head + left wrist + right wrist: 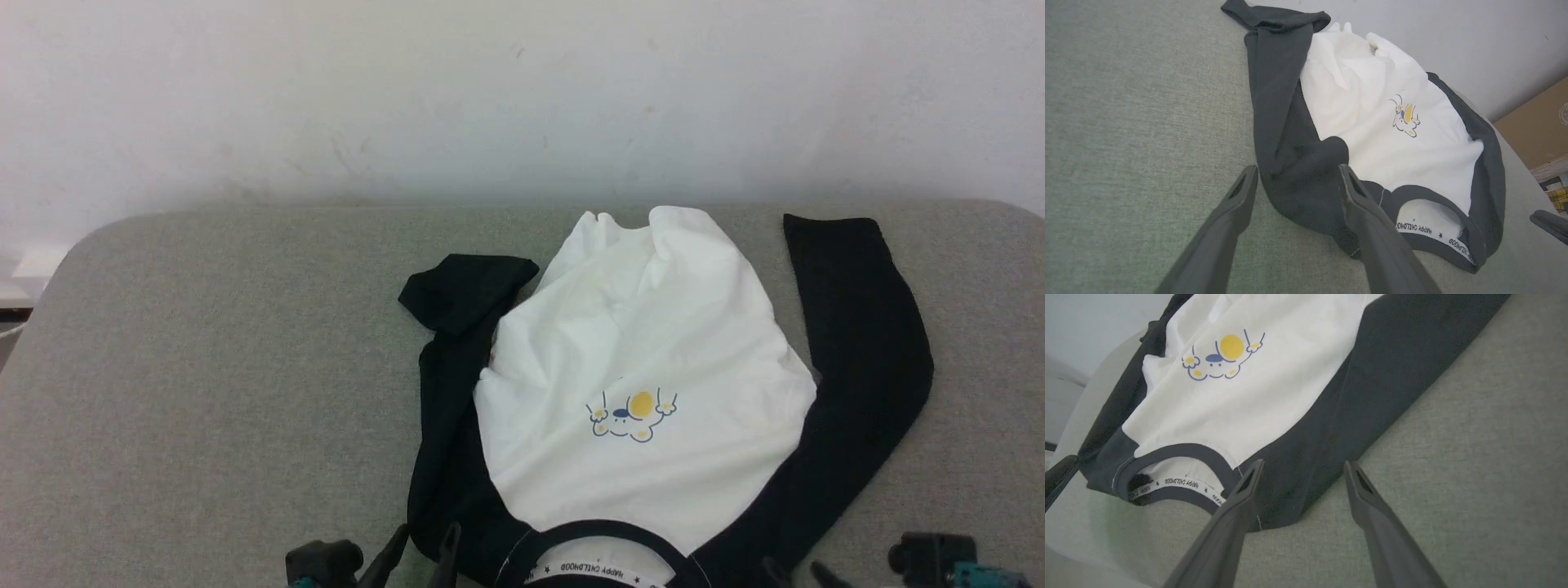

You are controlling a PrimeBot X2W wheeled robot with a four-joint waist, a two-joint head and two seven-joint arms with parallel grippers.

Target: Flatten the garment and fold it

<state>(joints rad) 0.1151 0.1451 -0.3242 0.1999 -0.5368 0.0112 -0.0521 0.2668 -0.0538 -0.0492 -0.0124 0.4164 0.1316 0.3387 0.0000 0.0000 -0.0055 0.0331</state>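
Observation:
The garment [645, 351] lies face up on the grey table [204, 367], its black collar [604, 529] at the near edge and its white body wrinkled. Its cartoon print [633, 415] shows on the chest. One black sleeve [865, 359] runs straight up the right side. The other sleeve [461, 294] is bunched and folded over at the left. My left gripper [424, 547] is open at the left shoulder, and black shoulder cloth [1306, 171] sits between its fingers. My right gripper [796, 570] is open at the right shoulder [1306, 457], straddling the cloth's edge.
A pale wall [490, 98] rises behind the table's far rounded edge. Bare grey table stretches wide to the left of the garment and in a narrower strip on the right. A brown cardboard box [1535, 122] stands beyond the table in the left wrist view.

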